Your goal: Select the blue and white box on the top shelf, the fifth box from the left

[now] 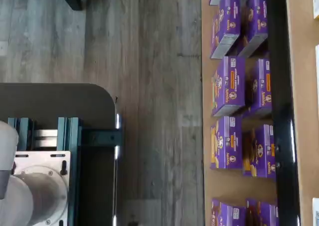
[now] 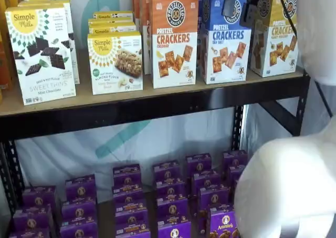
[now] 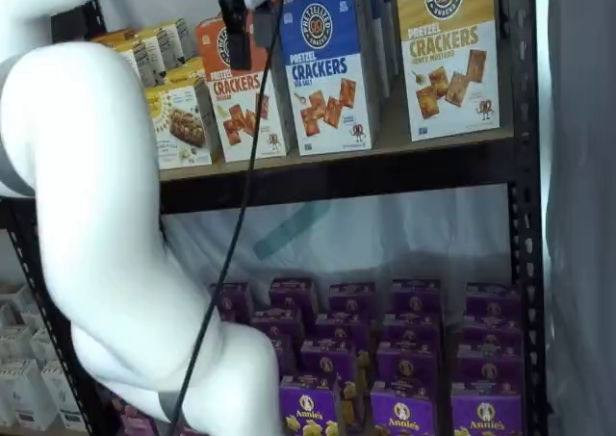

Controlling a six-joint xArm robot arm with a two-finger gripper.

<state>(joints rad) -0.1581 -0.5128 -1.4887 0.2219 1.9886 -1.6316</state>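
Observation:
The blue and white box (image 2: 226,38) stands upright on the top shelf (image 2: 157,107), between an orange-topped box and a yellow-topped box. It also shows in a shelf view (image 3: 327,70), as does the shelf (image 3: 337,178). My gripper (image 2: 240,6) hangs from the view's top edge in front of the box's upper part. Its two black fingers show a gap between them and hold nothing. In a shelf view the gripper (image 3: 245,22) is just left of the box's top. The wrist view shows neither the box nor the gripper.
The orange Cheddar box (image 2: 174,38) and the yellow-topped box (image 2: 278,30) flank the blue one. Simple Mills boxes (image 2: 116,62) stand further left. Small purple boxes (image 2: 168,196) fill the lower level, also in the wrist view (image 1: 229,86). My white arm (image 3: 87,166) and its cable (image 3: 241,215) hang before the shelves.

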